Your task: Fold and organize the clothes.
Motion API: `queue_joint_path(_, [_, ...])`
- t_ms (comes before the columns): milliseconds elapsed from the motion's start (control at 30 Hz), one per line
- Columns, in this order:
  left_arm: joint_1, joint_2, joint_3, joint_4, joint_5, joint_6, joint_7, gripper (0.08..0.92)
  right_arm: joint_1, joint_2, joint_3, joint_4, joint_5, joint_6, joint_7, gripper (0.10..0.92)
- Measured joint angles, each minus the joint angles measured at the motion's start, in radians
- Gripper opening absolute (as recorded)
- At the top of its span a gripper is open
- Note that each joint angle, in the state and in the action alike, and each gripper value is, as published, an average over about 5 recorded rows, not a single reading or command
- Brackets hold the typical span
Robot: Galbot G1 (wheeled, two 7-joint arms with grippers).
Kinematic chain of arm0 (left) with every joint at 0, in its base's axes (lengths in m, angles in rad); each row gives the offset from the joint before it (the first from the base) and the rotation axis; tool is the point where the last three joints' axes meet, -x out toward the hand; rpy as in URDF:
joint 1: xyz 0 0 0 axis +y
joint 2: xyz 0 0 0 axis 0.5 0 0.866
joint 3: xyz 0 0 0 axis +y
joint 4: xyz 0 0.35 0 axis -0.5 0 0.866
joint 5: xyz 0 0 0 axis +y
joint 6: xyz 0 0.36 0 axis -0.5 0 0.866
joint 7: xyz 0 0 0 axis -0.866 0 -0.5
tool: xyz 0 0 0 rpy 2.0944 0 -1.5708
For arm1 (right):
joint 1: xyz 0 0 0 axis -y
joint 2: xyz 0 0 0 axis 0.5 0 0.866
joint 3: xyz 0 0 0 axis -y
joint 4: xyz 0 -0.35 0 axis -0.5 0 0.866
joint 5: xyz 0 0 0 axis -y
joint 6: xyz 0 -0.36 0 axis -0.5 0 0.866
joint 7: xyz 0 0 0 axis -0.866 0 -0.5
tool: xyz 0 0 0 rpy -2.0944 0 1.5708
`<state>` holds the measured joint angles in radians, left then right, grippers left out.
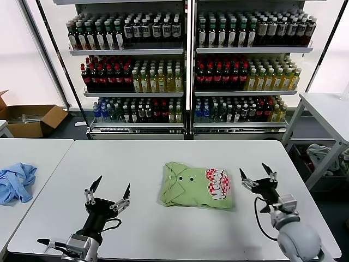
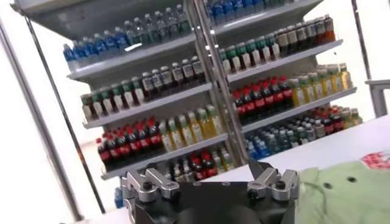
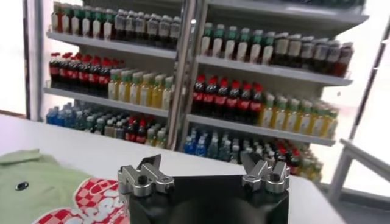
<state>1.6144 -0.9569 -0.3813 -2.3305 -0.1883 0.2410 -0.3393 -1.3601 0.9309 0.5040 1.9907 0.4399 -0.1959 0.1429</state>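
The light green polo shirt [image 1: 196, 185] lies folded into a compact rectangle at the middle of the white table [image 1: 147, 158], collar and dark buttons up, red-and-white checkered logo toward its right end. My left gripper [image 1: 112, 190] is open and empty, raised above the table's front left, apart from the shirt. My right gripper [image 1: 256, 176] is open and empty, just right of the shirt, not touching it. The shirt's edge also shows in the left wrist view [image 2: 353, 195] and in the right wrist view [image 3: 49, 195].
A light blue garment [image 1: 16, 181] lies on the neighbouring table at the left. Shelves of bottled drinks [image 1: 185, 65] stand behind the table. A cardboard box [image 1: 32, 120] sits on the floor at the far left. Another table [image 1: 327, 109] stands at the right.
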Motion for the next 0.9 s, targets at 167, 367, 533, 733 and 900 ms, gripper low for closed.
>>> queue_joint_path(167, [0.040, 0.003, 0.017, 0.027, -0.032, -0.094, -0.010, 0.823, -0.201, 0.000, 0.113, 0.124, 0.007, 0.062, 0.059, 0.823])
queue_joint_path(367, [0.094, 0.005, 0.035, 0.056, -0.062, -0.230, -0.021, 0.823, -0.443, 0.039, 0.177, 0.207, -0.035, 0.228, 0.126, 0.823])
queue_joint_path(533, [0.142, 0.006, 0.046, 0.050, -0.078, -0.300, -0.026, 0.823, -0.590, 0.063, 0.200, 0.233, -0.067, 0.376, 0.152, 0.823])
queue_joint_path(733, [0.179, 0.010, 0.047, 0.047, -0.092, -0.352, -0.038, 0.823, -0.686, 0.078, 0.213, 0.253, -0.073, 0.484, 0.166, 0.823])
queue_joint_path(900, [0.198, 0.013, 0.043, 0.046, -0.099, -0.381, -0.042, 0.823, -0.745, 0.092, 0.212, 0.258, -0.077, 0.548, 0.169, 0.823])
